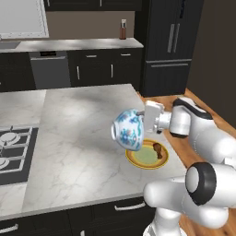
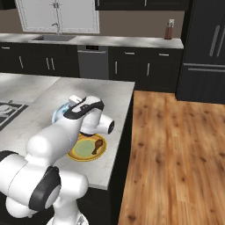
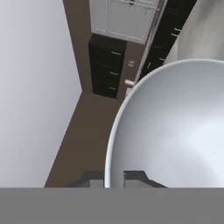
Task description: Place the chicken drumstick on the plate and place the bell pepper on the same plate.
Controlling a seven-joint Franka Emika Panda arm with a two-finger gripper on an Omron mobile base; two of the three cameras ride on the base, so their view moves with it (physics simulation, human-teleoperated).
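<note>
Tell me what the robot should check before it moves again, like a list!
1. Chicken drumstick on the plate: ok, it lies on the plate's right side.
2. Bell pepper on the plate: not ok, no red pepper shows there.
3. Where the pepper is: cannot tell.
4. Hand free to pick things: not ok, it grips the bowl by its rim.
5. Bowl level: not ok, it is tipped on its side in the air above the plate.
6. Bowl's inside: ok, looks empty in the hand view.

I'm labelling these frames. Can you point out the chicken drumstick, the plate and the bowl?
chicken drumstick (image 1: 158, 149), left base view, on its meaty end.
plate (image 1: 134, 161), left base view, on its yellow-orange rim.
bowl (image 1: 128, 130), left base view, on its blue-patterned outside.
</note>
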